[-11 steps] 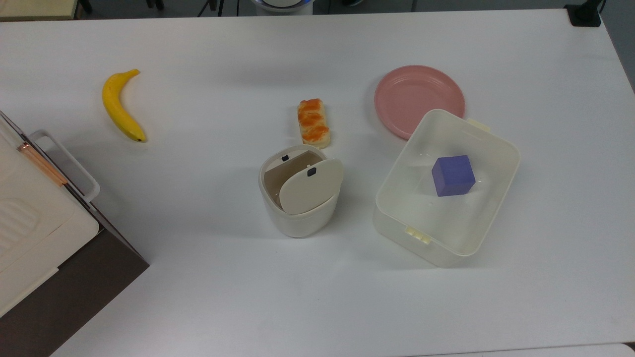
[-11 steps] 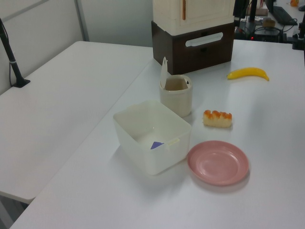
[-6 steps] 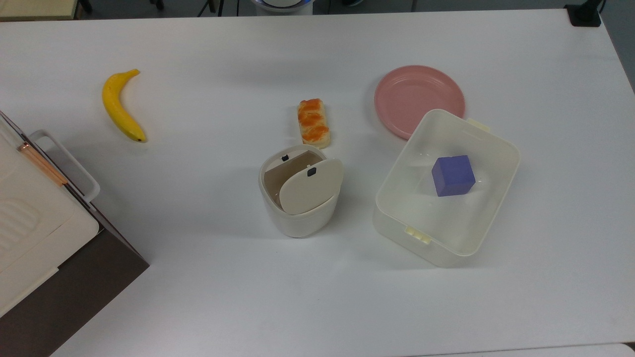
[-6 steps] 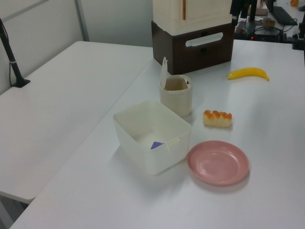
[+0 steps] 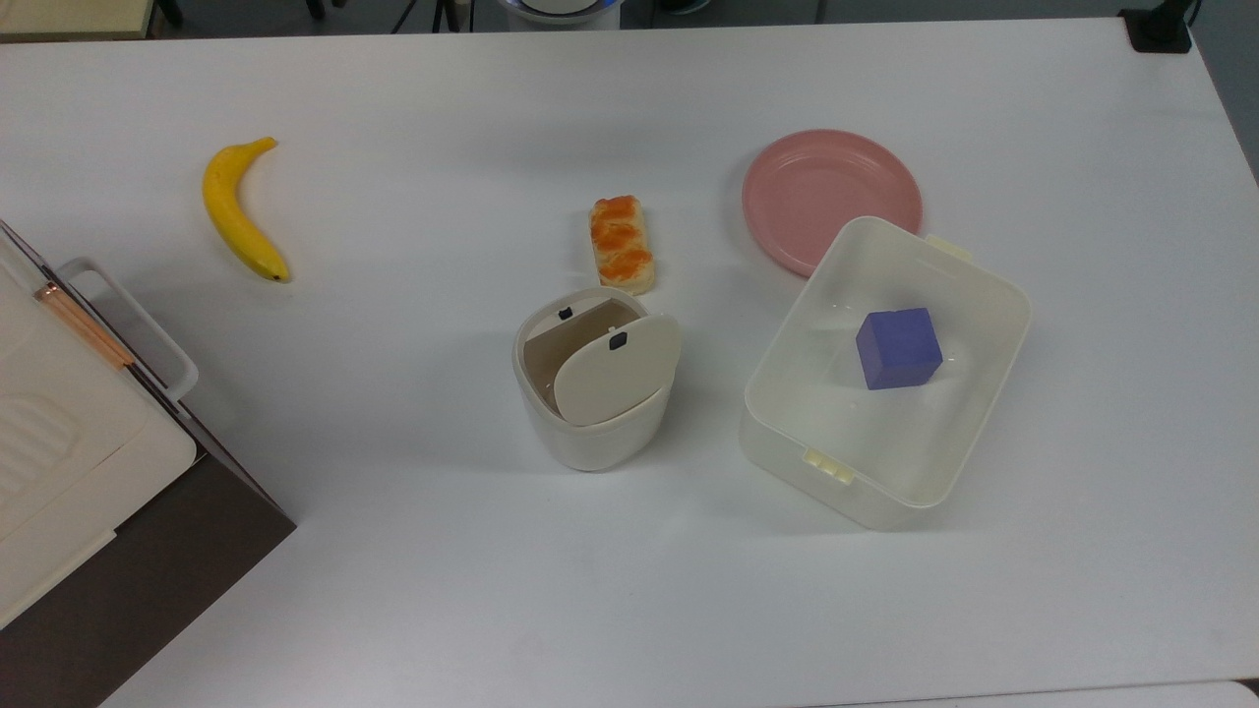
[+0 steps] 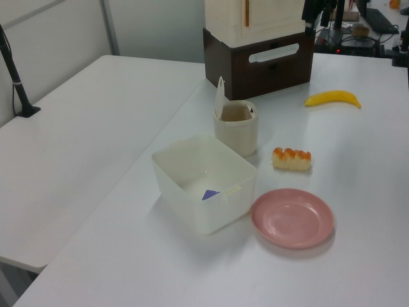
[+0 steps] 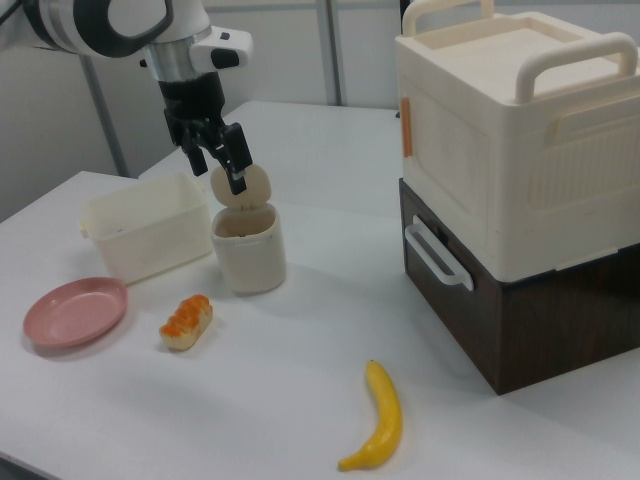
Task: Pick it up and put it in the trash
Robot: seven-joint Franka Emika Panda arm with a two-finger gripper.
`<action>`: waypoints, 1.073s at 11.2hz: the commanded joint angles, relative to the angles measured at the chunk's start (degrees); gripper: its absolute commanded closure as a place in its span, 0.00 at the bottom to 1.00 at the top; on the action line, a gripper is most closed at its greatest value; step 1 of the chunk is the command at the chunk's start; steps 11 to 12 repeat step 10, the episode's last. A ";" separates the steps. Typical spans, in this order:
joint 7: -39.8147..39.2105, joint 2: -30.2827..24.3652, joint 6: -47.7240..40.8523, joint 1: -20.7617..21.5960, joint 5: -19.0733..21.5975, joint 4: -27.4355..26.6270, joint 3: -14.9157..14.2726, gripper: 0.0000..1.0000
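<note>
The trash (image 5: 590,438) is a small cream round bin near the table's middle, also seen as the trash (image 6: 238,133) and the trash (image 7: 248,258). Its swing lid (image 5: 615,372) with a black dot is tilted up, showing the brown inside. In the right view my gripper (image 7: 218,172) hangs in the air above the bin, open, with nothing between its dark fingers (image 7: 236,175). The paper wad is out of view.
A bread slice (image 5: 621,243) lies just behind the bin. A pink plate (image 5: 831,195) and a rectangular cream container (image 5: 969,295) holding a purple cube (image 5: 897,347) sit on the top view's right. A banana (image 5: 236,211) and a cream box on a brown base (image 5: 89,472) are on its left.
In the left view a dark shape at the top edge has shifted slightly left. Nothing on the table has moved.
</note>
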 commanded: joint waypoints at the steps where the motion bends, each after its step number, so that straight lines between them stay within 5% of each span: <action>1: 1.39 -0.50 1.14 2.87 1.24 -0.44 -1.51 0.00; 4: 1.31 -0.32 1.14 5.44 1.24 -0.17 -4.59 0.00; 8: 1.39 0.73 0.96 1.93 1.32 0.62 -1.26 0.00; 12: 1.39 0.73 0.97 1.92 1.32 0.62 -1.25 0.00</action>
